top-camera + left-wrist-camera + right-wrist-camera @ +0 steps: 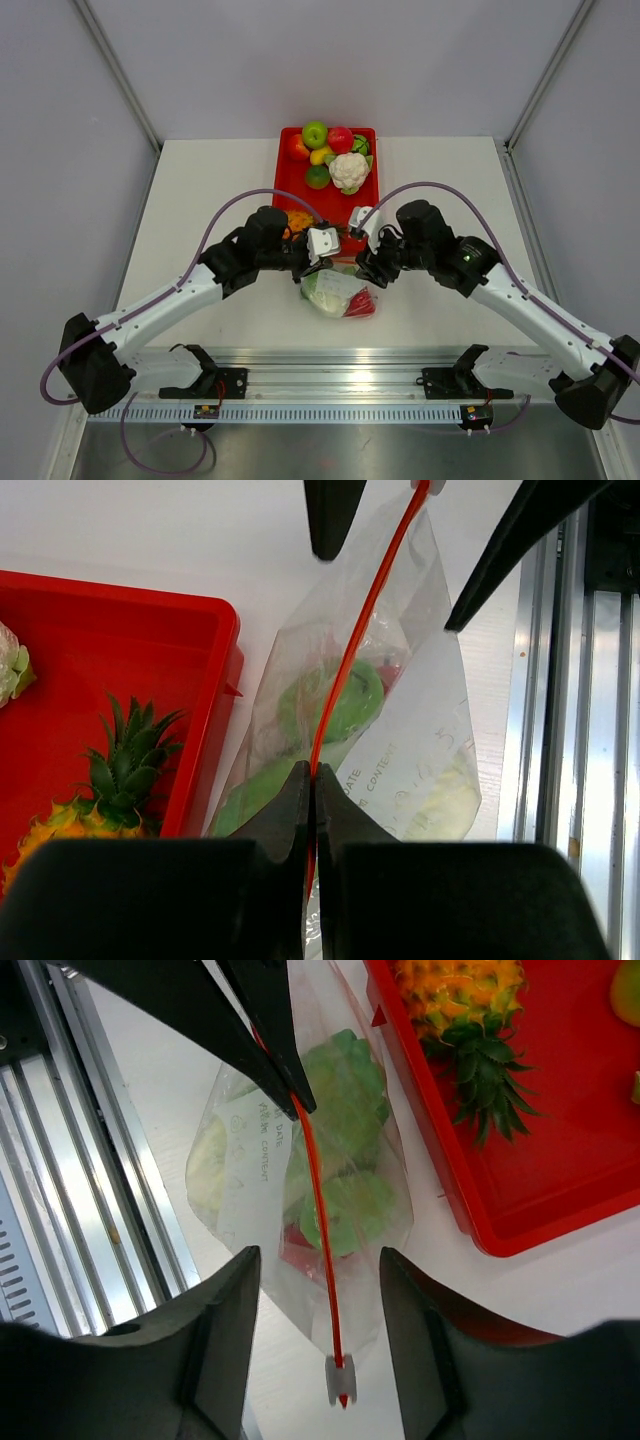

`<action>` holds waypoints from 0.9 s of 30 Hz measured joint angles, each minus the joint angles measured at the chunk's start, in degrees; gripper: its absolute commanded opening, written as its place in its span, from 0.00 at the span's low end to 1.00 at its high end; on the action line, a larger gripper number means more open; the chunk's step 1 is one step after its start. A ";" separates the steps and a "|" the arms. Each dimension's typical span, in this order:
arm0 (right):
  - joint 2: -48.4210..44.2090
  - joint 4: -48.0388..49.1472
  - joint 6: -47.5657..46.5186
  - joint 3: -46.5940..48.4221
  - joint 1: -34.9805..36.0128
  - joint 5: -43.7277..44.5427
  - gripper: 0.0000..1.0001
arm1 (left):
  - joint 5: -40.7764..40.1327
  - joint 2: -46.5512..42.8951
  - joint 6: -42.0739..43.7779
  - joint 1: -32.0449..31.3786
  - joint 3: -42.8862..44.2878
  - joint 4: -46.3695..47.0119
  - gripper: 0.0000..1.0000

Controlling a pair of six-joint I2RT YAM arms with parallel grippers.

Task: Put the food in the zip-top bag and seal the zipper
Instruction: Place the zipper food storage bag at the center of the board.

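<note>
The clear zip-top bag hangs between my two grippers just in front of the red tray. Inside it are the green-and-white lettuce, a green cucumber piece and the red tomato. My left gripper is shut on the orange-red zipper at one end of the bag's top edge. My right gripper is open. Its fingers stand either side of the zipper, near the white slider at the other end, not touching it. In the top view the left gripper and right gripper face each other over the bag.
The red tray stands behind the bag with the pineapple, the white cauliflower, a green apple and other toy fruit. The tray's rim is close beside the bag. A metal rail runs along the near table edge.
</note>
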 measured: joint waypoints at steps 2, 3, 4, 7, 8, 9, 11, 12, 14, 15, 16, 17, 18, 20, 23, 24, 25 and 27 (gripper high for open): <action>2.29 0.37 -0.37 0.44 0.00 -0.74 0.37 | 0.00 0.00 -0.13 0.00 0.00 0.11 0.00; 3.39 0.48 -0.50 0.72 0.00 -1.20 0.29 | 0.00 0.00 -0.15 0.00 0.00 0.11 0.00; 4.35 0.55 -0.59 0.98 0.00 -1.44 0.11 | 0.00 0.00 -0.22 0.00 0.00 0.11 0.00; 5.81 0.92 -0.50 1.18 0.00 -1.66 0.00 | 0.07 0.00 -0.37 0.02 0.02 0.02 0.00; 5.79 1.07 -0.31 1.18 0.00 -1.44 0.00 | 0.22 0.00 -0.39 0.07 0.07 -0.20 0.00; 5.70 1.38 -0.22 1.18 0.00 -0.98 0.00 | 0.44 0.00 -0.39 0.11 0.28 -0.50 0.00; 5.25 2.14 0.26 1.18 0.00 1.09 0.00 | 0.87 0.09 -0.26 0.13 1.27 -1.25 0.35; 4.92 2.29 0.48 1.18 0.00 2.51 0.00 | 0.85 0.24 -0.55 0.11 1.92 -1.53 0.50; 3.74 2.19 0.79 1.18 -0.35 5.99 0.00 | 0.44 0.59 -0.59 0.11 3.56 -2.21 0.71; 2.95 1.97 0.90 1.18 -0.81 7.93 0.00 | -0.24 0.66 -1.01 0.11 4.42 -2.49 0.75; 2.05 1.57 1.11 1.18 -1.51 9.53 0.00 | -1.11 0.63 -1.36 0.11 5.11 -2.91 0.76; 1.18 1.05 1.29 1.18 -2.34 10.95 0.00 | -2.19 0.57 -1.73 0.11 5.75 -3.19 0.77; 0.22 0.28 1.64 1.40 -3.50 12.70 0.00 | -3.69 0.35 -2.16 0.11 6.21 -3.26 0.77; -1.46 -2.34 2.43 2.78 -5.75 16.15 0.00 | -6.75 -0.94 -3.32 0.22 6.45 -3.45 0.77; -4.07 -6.93 3.39 7.26 -8.76 22.47 0.00 | -10.82 -4.42 -5.60 0.70 7.50 -4.46 0.88; -4.85 -8.17 3.54 9.11 -9.22 24.85 0.00 | -12.17 -6.01 -6.38 0.81 7.89 -4.42 0.90; -5.42 -9.70 3.69 11.26 -9.57 27.15 0.00 | -13.79 -7.89 -7.28 0.94 8.20 -4.04 0.91; -5.79 -11.87 3.78 15.34 -10.27 31.98 0.00 | -16.83 -12.00 -8.59 1.16 8.26 -2.75 0.92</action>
